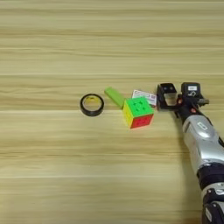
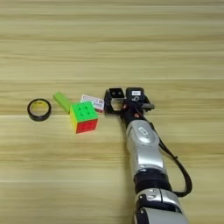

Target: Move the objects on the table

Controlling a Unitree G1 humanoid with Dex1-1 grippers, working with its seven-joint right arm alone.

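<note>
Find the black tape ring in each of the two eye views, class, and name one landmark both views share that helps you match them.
Left eye view: the black tape ring lies left of centre, about mid-height, on the table.
Right eye view: the same ring sits close to the left edge, about mid-height.
Shared landmark: the lime-green bar lies just to its right, then the puzzle cube.

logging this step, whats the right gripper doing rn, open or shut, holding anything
Right gripper: beside the white-and-red card; it is open, holding nothing.
</note>
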